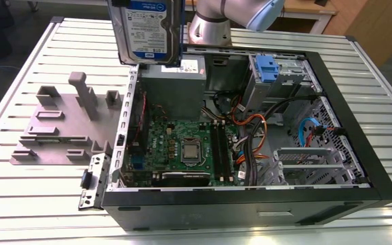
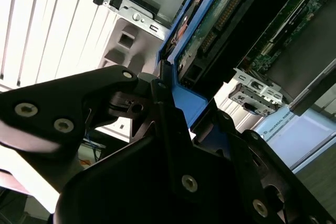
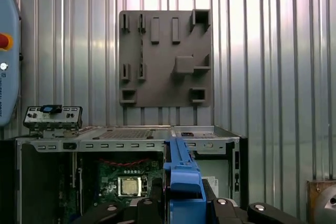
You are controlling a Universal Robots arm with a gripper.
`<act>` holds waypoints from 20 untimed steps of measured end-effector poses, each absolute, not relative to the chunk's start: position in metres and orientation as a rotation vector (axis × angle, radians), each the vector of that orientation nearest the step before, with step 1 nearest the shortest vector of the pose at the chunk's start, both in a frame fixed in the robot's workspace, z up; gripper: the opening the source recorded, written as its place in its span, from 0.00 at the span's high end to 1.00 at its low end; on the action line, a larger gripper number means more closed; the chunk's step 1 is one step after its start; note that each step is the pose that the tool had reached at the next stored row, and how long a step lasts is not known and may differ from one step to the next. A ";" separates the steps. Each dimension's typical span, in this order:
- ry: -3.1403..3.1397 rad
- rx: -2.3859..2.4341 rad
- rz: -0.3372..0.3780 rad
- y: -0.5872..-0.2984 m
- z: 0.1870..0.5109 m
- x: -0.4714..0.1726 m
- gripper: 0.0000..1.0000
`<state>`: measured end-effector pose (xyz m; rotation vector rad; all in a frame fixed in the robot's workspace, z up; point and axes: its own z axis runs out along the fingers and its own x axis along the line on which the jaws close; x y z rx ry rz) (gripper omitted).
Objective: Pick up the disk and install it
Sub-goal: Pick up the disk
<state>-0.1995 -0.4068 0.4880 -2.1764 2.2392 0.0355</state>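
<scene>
The gripper [image 2: 176, 98] was clamped narrowly on the disk [image 1: 148, 30], its black fingers [image 2: 113, 95] pressing from both sides on the blue carrier bracket [image 2: 185, 106] that framed the drive. In the exterior view the disk hung upright at the top of the frame, its white-and-blue label facing the camera, raised over the far corner of the open computer case [image 1: 369, 168] on the exterior view's left, above the grey power supply [image 1: 172, 84]. Whether its lower edge touched anything could not be told. The robot arm [image 1: 210, 28] stood just behind it. The case lay on its side on a slatted metal table [image 1: 32, 204], showing the green motherboard [image 1: 175, 135] with its processor [image 1: 191, 150], and a blue caddy [image 1: 266, 69] in the drive bay at the far end. The grey slotted holder block [image 1: 59, 130] lay on the table beside the case, on the exterior view's left, well apart from the disk. In the second wrist view the drive's green circuit board [image 2: 218, 22] faced the camera.
</scene>
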 end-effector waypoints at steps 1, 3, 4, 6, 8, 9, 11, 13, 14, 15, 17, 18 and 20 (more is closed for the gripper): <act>2.240 -2.176 0.036 -0.408 0.488 -0.199 0.63; 2.241 -2.174 0.036 -0.411 0.488 -0.198 0.63; 2.242 -2.174 0.036 -0.412 0.488 -0.198 0.63; 2.242 -2.173 0.035 -0.413 0.488 -0.195 0.63; 2.242 -2.173 0.036 -0.414 0.488 -0.192 0.63; 2.242 -2.173 0.036 -0.414 0.488 -0.190 0.63; 2.242 -2.173 0.036 -0.414 0.488 -0.186 0.63; 2.242 -2.173 0.036 -0.415 0.488 -0.182 0.63; 2.242 -2.173 0.036 -0.415 0.488 -0.180 0.63; 2.242 -2.173 0.036 -0.415 0.488 -0.178 0.63; 2.242 -2.173 0.036 -0.416 0.488 -0.175 0.63; 2.242 -2.173 0.036 -0.416 0.488 -0.174 0.63; 2.242 -2.173 0.036 -0.416 0.488 -0.171 0.63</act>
